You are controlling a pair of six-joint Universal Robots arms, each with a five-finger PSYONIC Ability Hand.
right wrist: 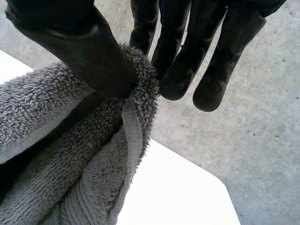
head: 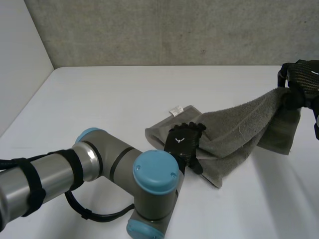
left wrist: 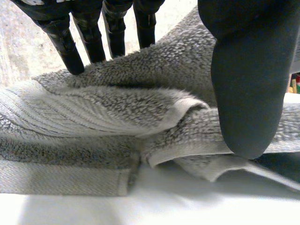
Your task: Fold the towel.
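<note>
A grey towel (head: 234, 132) lies partly folded on the white table (head: 99, 99), and its right end is lifted off the surface. My left hand (head: 183, 143) rests on the towel's near left part. Its fingers (left wrist: 70, 47) are straight and press on the folded layers (left wrist: 103, 112), with the thumb (left wrist: 243, 93) held apart over the cloth. My right hand (head: 301, 82) is raised at the far right, above the table. There the thumb (right wrist: 89, 51) and fingers (right wrist: 178, 56) pinch the towel's edge (right wrist: 140, 93), and the rest of the cloth hangs below.
A small white label (head: 175, 110) shows on the towel's far left corner. My left arm's elbow (head: 149, 184) bulks in the foreground. A concrete wall (head: 174, 30) stands behind the table, and a white wall (head: 20, 59) runs along the left side.
</note>
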